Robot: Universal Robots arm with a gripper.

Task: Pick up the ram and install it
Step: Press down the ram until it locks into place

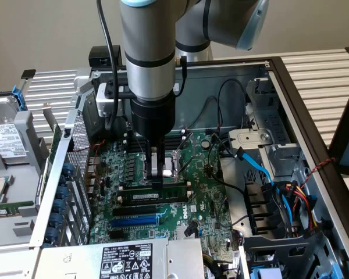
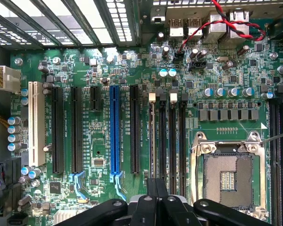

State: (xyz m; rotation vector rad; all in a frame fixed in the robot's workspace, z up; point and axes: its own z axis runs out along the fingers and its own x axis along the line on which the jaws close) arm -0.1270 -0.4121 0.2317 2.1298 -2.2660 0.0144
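Just beside the CPU socket [image 1: 163, 164], the ram [image 1: 158, 197] is seen seated edge-down in a black slot (label side facing the blue slot [image 1: 135, 221]); gripper [image 1: 156, 185] jaws are pressed shut atop it.

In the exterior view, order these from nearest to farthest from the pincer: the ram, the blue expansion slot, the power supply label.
1. ram: seated in a slot, directly under the shut pincer.
2. blue expansion slot: farther along the board.
3. power supply label: at the picture's lower edge.
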